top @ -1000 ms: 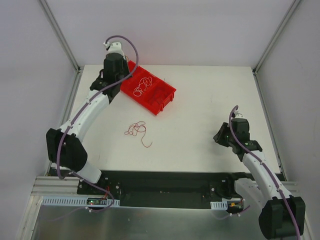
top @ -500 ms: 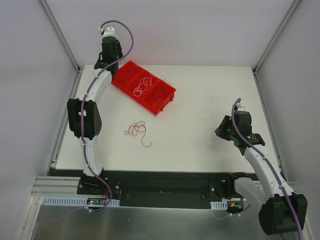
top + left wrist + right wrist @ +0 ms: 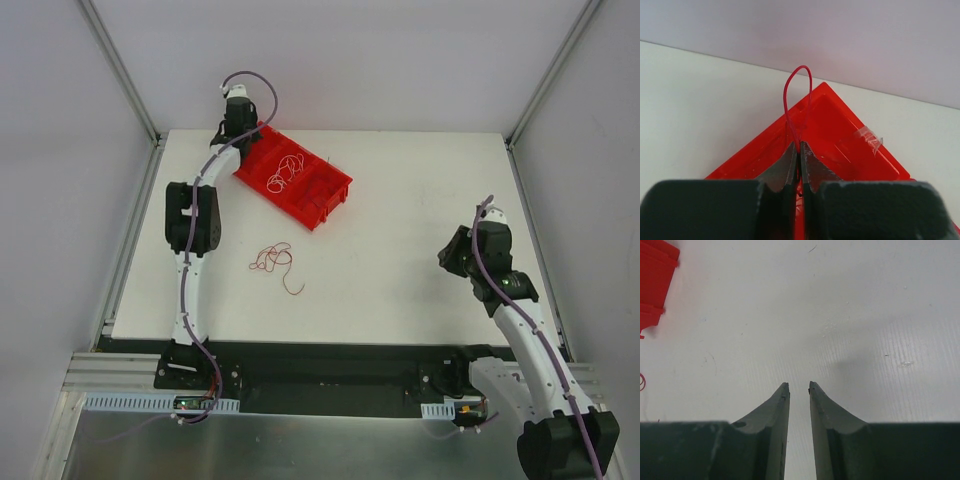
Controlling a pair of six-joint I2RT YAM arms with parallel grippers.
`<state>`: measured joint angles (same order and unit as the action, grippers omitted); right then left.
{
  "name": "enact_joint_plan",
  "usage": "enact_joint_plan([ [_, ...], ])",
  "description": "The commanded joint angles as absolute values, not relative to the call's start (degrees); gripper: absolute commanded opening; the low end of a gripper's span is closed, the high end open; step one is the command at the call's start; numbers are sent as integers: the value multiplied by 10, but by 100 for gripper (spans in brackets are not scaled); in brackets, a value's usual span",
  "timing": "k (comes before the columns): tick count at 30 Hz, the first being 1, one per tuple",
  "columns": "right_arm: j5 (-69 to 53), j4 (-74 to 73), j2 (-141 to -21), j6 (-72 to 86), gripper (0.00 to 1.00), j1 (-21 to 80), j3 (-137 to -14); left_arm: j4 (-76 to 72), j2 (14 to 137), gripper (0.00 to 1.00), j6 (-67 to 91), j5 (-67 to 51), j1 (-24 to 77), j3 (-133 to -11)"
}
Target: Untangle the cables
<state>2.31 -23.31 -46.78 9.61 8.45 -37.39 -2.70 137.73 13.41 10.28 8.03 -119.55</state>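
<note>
My left gripper [image 3: 799, 146] is shut on a thin red cable [image 3: 796, 100], whose loop stands up above the fingertips. It hovers over the far left corner of the red bin [image 3: 855, 150]. In the top view the left gripper [image 3: 243, 133] sits at that corner of the bin [image 3: 325, 195], which holds a small tangle of red and whitish cables [image 3: 284, 170]. A second red tangle [image 3: 272, 258] lies on the table in front of the bin. My right gripper [image 3: 798, 386] is open and empty above bare table, at the right side [image 3: 455, 255].
The white table [image 3: 400, 250] is walled at the back and both sides. In the right wrist view a corner of the red bin [image 3: 655, 270] shows at the upper left. A piece of clear tape [image 3: 869, 137] sticks to the bin's rim.
My left arm has folded up and its gripper has come down over the bin's far corner. My right arm has drawn slightly back to the right.
</note>
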Motion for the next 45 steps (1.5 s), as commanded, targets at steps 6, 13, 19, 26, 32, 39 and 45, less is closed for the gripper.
enact_joint_plan([
  [6,18,-216,-472,93,26,83,-403,-39,1370,0,180,26,76,-1194],
  [13,7,-225,-470,89,26,83,-412,11,1311,35,160,16,69,-1159],
  [19,-23,-221,-483,71,27,82,-424,64,1208,67,154,9,64,-1125],
  [26,-139,-230,-557,13,28,84,-461,123,1058,82,182,29,64,-1045],
  [32,-199,-151,-629,23,54,197,-444,139,918,79,314,-88,62,-864],
  [39,-198,-65,-754,51,67,373,-482,107,775,76,333,-231,83,-583],
  [45,-174,123,-887,262,59,432,-502,103,664,74,354,-258,91,-421],
])
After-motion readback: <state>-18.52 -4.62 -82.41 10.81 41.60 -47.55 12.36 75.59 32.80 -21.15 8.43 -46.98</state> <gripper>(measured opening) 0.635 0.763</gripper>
